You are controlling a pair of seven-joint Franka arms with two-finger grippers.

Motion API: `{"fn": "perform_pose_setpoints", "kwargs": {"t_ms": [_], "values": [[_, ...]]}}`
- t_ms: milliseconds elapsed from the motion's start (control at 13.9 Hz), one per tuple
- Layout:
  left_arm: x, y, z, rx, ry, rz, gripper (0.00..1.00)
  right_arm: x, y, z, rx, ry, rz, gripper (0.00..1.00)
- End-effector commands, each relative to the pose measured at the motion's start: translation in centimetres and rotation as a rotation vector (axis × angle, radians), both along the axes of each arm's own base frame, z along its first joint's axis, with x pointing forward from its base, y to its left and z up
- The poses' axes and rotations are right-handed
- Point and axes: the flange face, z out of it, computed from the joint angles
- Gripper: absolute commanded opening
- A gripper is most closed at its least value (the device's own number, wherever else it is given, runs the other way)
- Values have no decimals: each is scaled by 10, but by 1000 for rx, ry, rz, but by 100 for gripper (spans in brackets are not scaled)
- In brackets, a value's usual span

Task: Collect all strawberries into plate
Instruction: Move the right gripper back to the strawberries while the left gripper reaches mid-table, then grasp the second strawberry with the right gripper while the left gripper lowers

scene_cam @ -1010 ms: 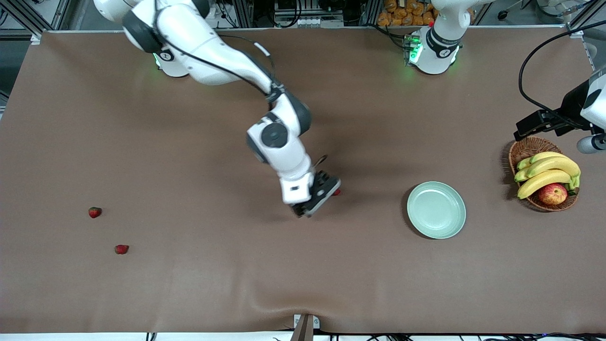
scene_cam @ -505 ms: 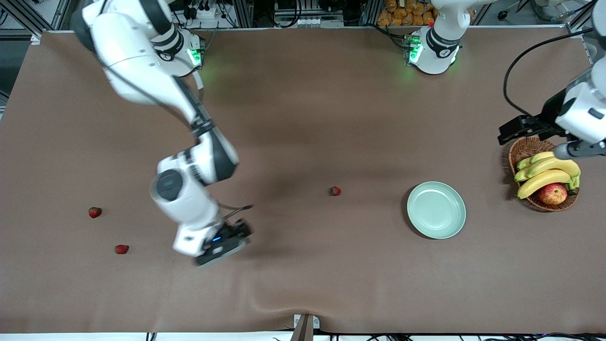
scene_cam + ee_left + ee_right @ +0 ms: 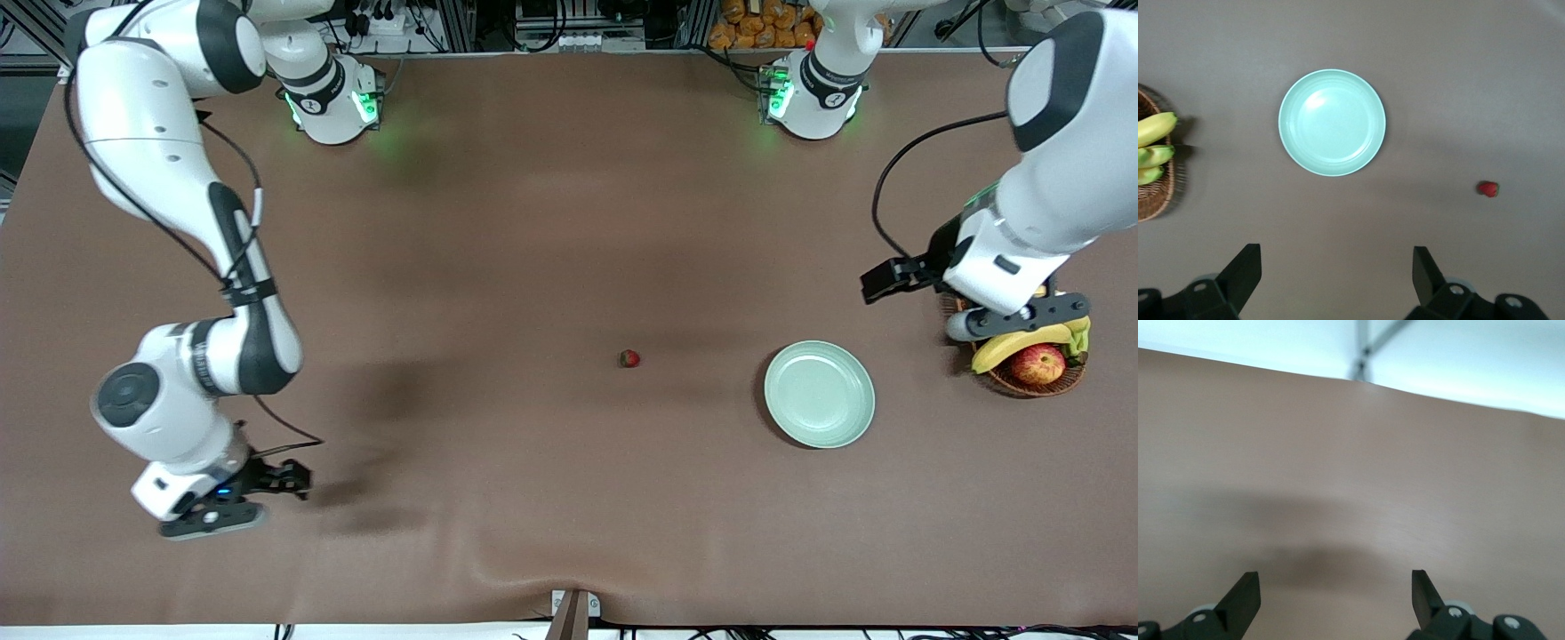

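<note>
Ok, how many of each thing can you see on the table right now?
strawberry: 1
plate: 1
basket: 1
apple: 1
bananas: 3 showing, maybe more hidden
Total: 7

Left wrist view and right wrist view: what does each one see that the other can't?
Only the left wrist view shows the plate, one strawberry lying apart from it, and the basket with bananas. Only the right wrist view shows the table's edge, with no fruit at all. Both show brown table and an open, empty claw: the left claw and the right claw.
</note>
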Motion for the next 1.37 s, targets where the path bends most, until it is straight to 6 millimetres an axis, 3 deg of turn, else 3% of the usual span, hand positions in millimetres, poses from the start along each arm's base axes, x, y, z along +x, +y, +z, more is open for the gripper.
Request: {"fn": "perform_pose_setpoints", "kwargs": {"t_ms": [0, 216, 505, 938, 1299], "values": [[4, -21, -8, -10, 4, 48, 100, -5, -49, -13, -10, 47, -59, 100], [5, -47, -23, -9, 15, 114, 100, -9, -89, -38, 1, 75, -123, 100], [12, -85, -49, -25, 9, 196, 100, -16, -110, -66, 55, 104, -228, 100], [22, -137, -88, -64, 1, 340, 100, -26, -105, -88, 63, 156, -223, 100], [27, -205, -133, -93, 23, 457, 100, -32, -104, -99, 47, 179, -156, 100]]}}
